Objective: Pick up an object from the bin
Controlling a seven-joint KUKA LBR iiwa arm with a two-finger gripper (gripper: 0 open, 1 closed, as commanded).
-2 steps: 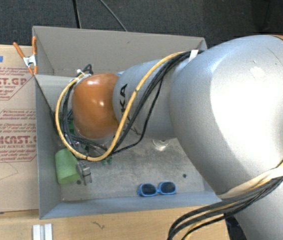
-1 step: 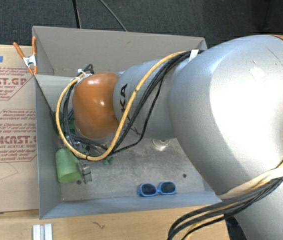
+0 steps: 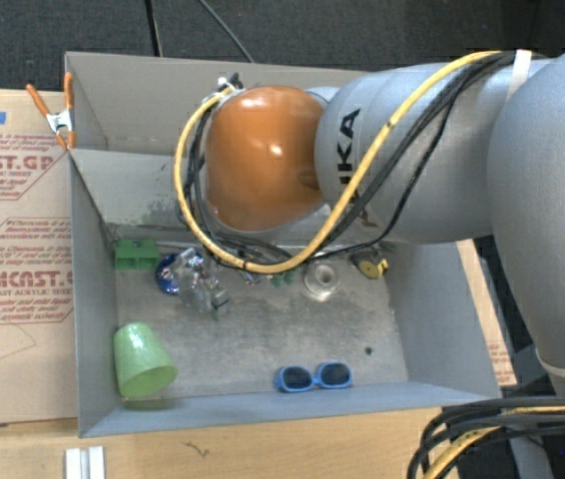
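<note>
One small shiny blue obj point(image 3: 170, 273) sits just beside pincer point(image 3: 208, 293), near green block point(image 3: 137, 254); pincer open/shut: can't tell.

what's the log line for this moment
arm over bin back half | orange wrist cover | nearest: blue thing, green block | apart: green cup, blue sunglasses | held: cannot tell

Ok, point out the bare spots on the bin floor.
Bare floor: between the green cup and the blue sunglasses, and from the sunglasses up to the silver cap. Crowded: the back strip under the arm, green block to yellow piece.
</note>
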